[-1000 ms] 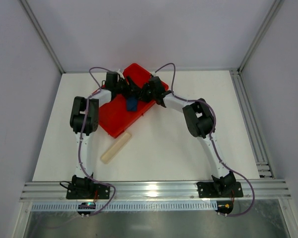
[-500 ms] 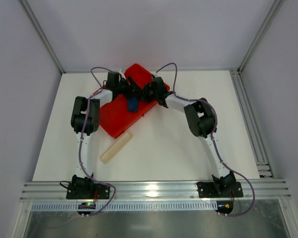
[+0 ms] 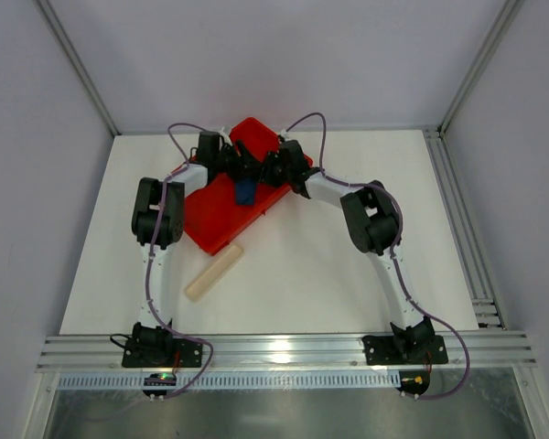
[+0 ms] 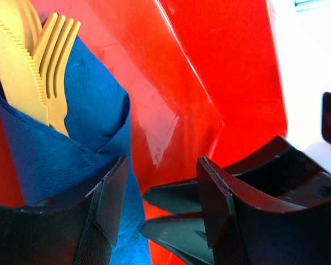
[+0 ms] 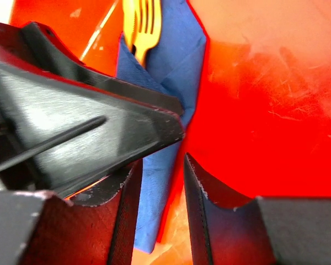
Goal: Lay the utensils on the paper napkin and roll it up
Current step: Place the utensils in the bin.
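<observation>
One wrapped paper napkin [image 5: 176, 49] lies between the right end effector's [image 5: 161, 165] fingers [image 5: 197, 210].

Tray [image 3: 215, 224]: bright red, glossy, with pale scuff marks and whitish glare. Paper napkin [image 4: 94, 110]: dark navy blue, plain, fine dimpled texture. Utensils [image 4: 41, 61]: yellow-orange plastic, plain, no print. Flat strip [image 3: 214, 272]: pale beige, plain. Worktop [image 3: 302, 274]: white, unpatterned. Left end effector [image 4: 161, 187]: black fingers, matte, dull grey sheen. Right end effector [image 5: 161, 182]: black fingers with worn greyish edges. Arms [image 3: 395, 274]: white links, black joint housings. Cables [image 3: 304, 120]: mauve-purple. Front rail [image 3: 284, 350]: silver metal, ribbed. Walls [image 3: 274, 55]: light grey.
</observation>
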Robot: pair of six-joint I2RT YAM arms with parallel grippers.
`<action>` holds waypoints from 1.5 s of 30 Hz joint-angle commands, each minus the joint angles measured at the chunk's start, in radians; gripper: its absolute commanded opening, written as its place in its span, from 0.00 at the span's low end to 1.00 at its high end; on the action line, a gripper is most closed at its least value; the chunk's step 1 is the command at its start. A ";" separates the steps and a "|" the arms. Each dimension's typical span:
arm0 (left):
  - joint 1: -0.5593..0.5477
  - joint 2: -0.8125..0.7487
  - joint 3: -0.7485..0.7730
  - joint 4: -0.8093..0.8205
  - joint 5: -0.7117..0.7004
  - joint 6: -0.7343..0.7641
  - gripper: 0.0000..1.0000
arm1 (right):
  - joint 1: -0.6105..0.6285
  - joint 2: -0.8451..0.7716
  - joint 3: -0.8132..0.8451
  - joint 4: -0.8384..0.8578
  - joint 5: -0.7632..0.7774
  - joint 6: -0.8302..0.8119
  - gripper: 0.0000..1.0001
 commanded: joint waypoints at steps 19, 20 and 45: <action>-0.004 0.040 0.049 -0.035 0.005 0.027 0.57 | -0.014 -0.025 0.076 0.008 -0.060 -0.026 0.07; -0.004 0.038 0.050 -0.035 0.005 0.027 0.57 | -0.014 -0.011 0.096 -0.016 -0.061 -0.027 0.06; -0.009 0.009 0.095 -0.034 0.028 0.010 0.60 | -0.028 0.105 0.268 -0.260 -0.058 -0.085 0.06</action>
